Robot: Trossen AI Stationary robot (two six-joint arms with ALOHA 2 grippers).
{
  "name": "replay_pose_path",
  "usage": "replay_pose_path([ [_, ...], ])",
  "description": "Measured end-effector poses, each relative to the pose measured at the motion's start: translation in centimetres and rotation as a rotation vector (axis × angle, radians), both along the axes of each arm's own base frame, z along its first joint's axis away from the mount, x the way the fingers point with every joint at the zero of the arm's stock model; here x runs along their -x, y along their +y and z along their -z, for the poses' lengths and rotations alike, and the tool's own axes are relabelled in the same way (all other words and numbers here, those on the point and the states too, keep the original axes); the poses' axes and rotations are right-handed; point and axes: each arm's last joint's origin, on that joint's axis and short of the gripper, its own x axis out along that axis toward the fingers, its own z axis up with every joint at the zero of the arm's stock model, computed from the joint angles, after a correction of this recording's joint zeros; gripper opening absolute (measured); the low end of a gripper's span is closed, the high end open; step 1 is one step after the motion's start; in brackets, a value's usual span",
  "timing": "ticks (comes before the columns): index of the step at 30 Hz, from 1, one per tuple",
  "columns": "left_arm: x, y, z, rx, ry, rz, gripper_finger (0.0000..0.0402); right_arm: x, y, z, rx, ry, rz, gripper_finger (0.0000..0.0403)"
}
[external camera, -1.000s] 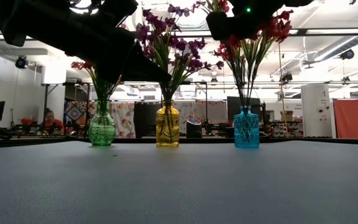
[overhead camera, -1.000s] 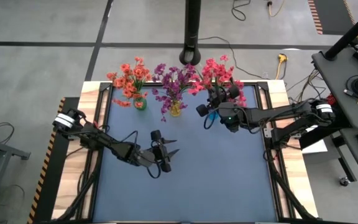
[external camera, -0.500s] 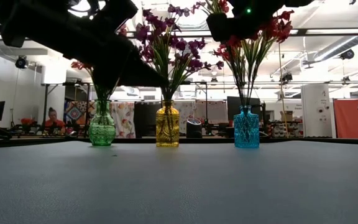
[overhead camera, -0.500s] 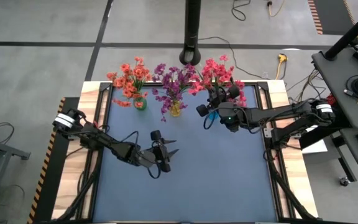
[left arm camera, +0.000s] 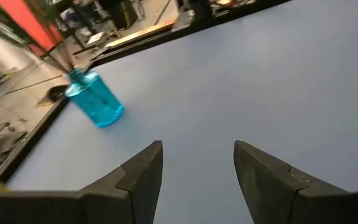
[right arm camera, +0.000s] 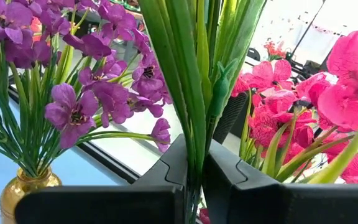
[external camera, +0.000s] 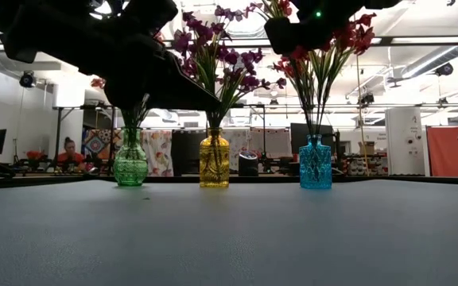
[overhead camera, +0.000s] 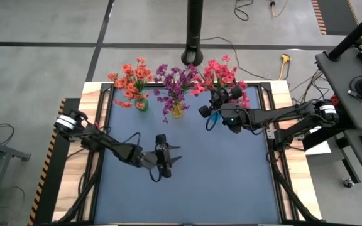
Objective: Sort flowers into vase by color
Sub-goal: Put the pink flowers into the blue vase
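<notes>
While the pink stems (right arm camera: 194, 93) stand in the blue vase (external camera: 315, 162), the right gripper (right arm camera: 194, 168) is clamped on them above it. Three vases line the table's (overhead camera: 231, 182) far edge: green (external camera: 130, 159) with orange flowers (overhead camera: 131, 78), yellow (external camera: 214, 160) with purple flowers (overhead camera: 175, 81), and blue. No writing is readable. Jaws apart and empty, the left gripper (left arm camera: 197, 165) hovers mid-table.

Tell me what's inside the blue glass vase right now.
The blue glass vase holds green stems of pink-red flowers. The right tool is shut on that stem bunch above the vase. How far down the stems reach inside is hidden by the patterned glass.
</notes>
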Motion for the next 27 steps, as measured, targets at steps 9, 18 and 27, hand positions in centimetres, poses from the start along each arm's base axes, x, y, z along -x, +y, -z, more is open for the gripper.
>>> replay_pose_path([
  [9, -0.5, -0.5, 1.1, -0.018, 0.035, 0.065, 0.0181, 0.0, 0.0, 0.0, -0.005, -0.01, 0.001, 0.0022],
  [18, -0.6, -0.5, 1.2, -0.014, 0.027, 0.065, 0.0181, 0.0, 0.0, 0.0, -0.003, -0.006, 0.001, 0.0022],
  [27, -0.6, -0.5, 1.2, -0.013, 0.028, 0.064, 0.0181, 0.0, 0.0, 0.0, 0.004, 0.01, -0.001, 0.0022],
])
